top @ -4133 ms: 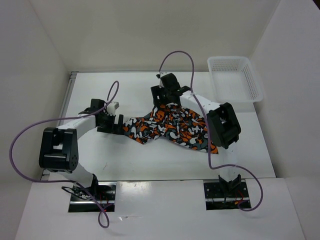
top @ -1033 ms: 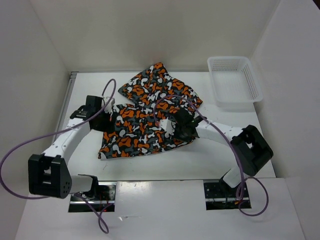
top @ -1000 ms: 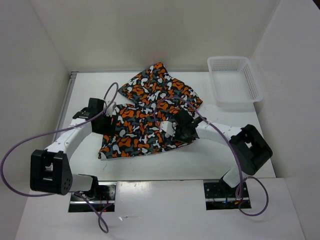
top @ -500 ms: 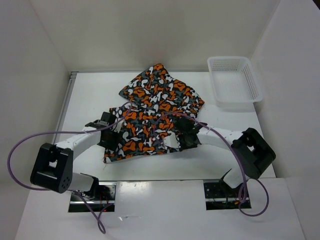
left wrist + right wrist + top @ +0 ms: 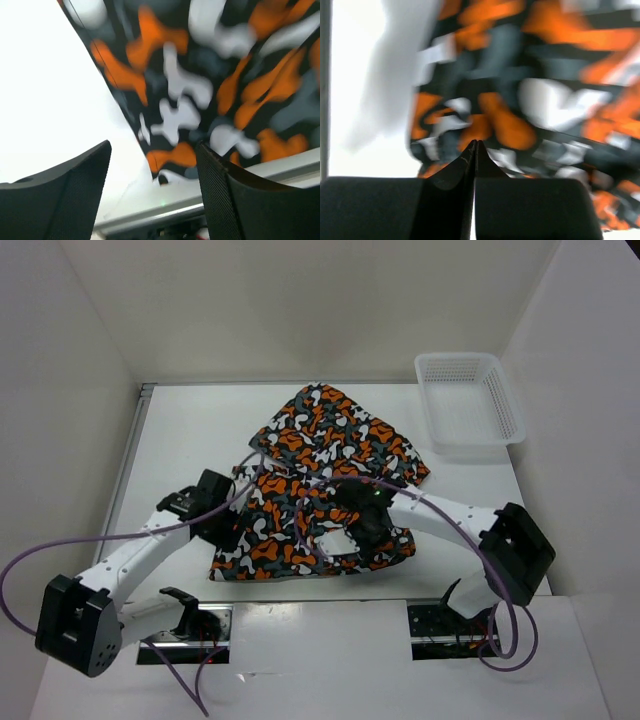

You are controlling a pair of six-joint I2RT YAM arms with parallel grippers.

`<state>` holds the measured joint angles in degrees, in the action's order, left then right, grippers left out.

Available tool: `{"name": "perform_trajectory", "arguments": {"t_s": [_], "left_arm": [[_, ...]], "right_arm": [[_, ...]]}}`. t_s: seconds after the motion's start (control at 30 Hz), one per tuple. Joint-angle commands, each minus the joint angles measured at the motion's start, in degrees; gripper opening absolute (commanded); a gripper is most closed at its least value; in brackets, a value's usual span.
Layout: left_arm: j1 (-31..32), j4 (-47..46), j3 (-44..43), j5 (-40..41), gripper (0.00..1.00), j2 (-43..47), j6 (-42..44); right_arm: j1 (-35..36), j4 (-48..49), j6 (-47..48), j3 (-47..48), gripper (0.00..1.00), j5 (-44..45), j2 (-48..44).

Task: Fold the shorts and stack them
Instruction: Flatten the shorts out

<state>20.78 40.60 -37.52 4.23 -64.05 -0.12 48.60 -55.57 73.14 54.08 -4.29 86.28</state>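
The shorts (image 5: 330, 450), in an orange, white, black and grey print, lie spread on the white table (image 5: 180, 430), reaching from the middle back to the near edge. My left gripper (image 5: 228, 530) sits at their near-left corner. In the left wrist view it (image 5: 154, 150) stands open, with that corner of the shorts (image 5: 200, 90) lying on the table between the fingers (image 5: 75, 190). My right gripper (image 5: 352, 530) rests over the near-right part of the shorts. It (image 5: 475, 143) is shut, tip pointing at the blurred shorts (image 5: 540, 100); no cloth shows between the jaws.
A white lattice basket (image 5: 505, 405) stands at the back right corner. The table's metal front rail (image 5: 165, 207) runs just beyond the shorts' near corner. White walls close in the left, back and right sides. Purple cables loop over both arms.
The shorts have slid toward the near edge and turned, their far part swinging right. Both grippers have moved nearer to the arm bases along with the cloth.
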Motion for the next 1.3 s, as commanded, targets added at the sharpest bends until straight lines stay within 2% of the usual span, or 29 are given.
{"name": "perform_trajectory", "arguments": {"t_s": [0.0,0.03,0.07,0.13,0.17,0.23,0.27,0.3,0.37,0.43,0.57,0.7,0.8,0.83,0.93,1.07,1.1,1.17,1.27], "left_arm": [[-2.0,-3.1,-10.3,-4.3,0.76,-1.1,0.1],[-2.7,-3.9,-12.6,-4.3,0.76,-3.7,0.1],[-3.4,-4.6,-14.7,-4.3,0.76,-10.0,0.1],[-4.7,-6.5,-20.3,-3.1,0.76,-16.4,0.1],[-5.4,-7.4,-21.6,-2.5,0.76,-21.9,0.1],[-5.4,-9.8,-24.6,-0.9,0.76,-26.6,0.1],[-5.4,-10.8,-25.4,-0.4,0.75,-30.6,0.1],[-5.4,-12.5,-26.2,0.2,0.75,-32.3,0.1],[-5.4,-14.1,-28.7,2.4,0.75,-37.1,0.1],[-5.4,-15.2,-29.3,5.1,0.72,-39.8,0.1],[-5.9,-18.0,-23.3,9.5,0.66,-40.6,0.1],[-5.9,-18.0,-13.4,11.2,0.60,-36.9,0.1],[-5.9,-16.2,-6.7,11.7,0.60,-29.9,0.1],[-5.9,-14.4,-4.7,11.1,0.60,-28.3,0.1],[-5.9,-10.5,-3.3,10.1,0.60,-22.2,0.1],[-5.9,-5.9,-9.8,3.5,0.65,-17.4,0.1],[-5.9,-5.9,-16.7,2.0,0.67,-17.4,0.1],[-5.9,-7.2,-24.3,-1.0,0.74,-19.3,0.1],[-5.9,-11.3,-37.8,-2.4,0.75,-25.5,0.1]], "right_arm": [[-4.2,6.8,-4.7,5.0,0.00,-7.9,-6.3],[-6.4,15.5,-9.2,5.0,0.00,-10.0,-7.8],[-10.5,20.0,-11.6,4.1,0.00,-13.8,-10.4],[-13.1,32.8,-18.7,1.2,0.01,-15.0,-11.9],[-13.6,35.5,-20.4,0.7,0.01,-15.0,-11.4],[-14.1,39.6,-23.8,1.5,0.02,-12.4,-9.0],[-15.6,40.2,-28.0,2.6,0.03,-11.7,-5.2],[-16.6,40.8,-30.6,3.7,0.07,-10.7,-3.2],[-20.4,43.0,-37.8,7.4,0.08,-10.6,1.7],[-22.6,46.6,-41.1,7.4,0.10,-9.6,2.2],[-23.1,50.1,-43.2,6.8,0.11,-7.7,2.8],[-24.2,52.0,-47.5,7.4,0.13,-7.7,4.2],[-24.3,53.5,-50.9,8.4,0.14,-7.1,6.5],[-24.9,54.2,-52.0,9.2,0.18,-6.3,7.1],[-25.4,56.2,-55.2,10.5,0.19,-4.1,9.2],[-25.4,58.1,-58.5,12.6,0.22,-1.3,11.9],[-25.4,58.1,-59.1,13.2,0.24,-0.7,11.9],[-25.4,59.1,-60.3,13.8,0.31,2.3,13.1],[-26.0,60.5,-61.8,14.9,0.47,6.9,15.1]]}}
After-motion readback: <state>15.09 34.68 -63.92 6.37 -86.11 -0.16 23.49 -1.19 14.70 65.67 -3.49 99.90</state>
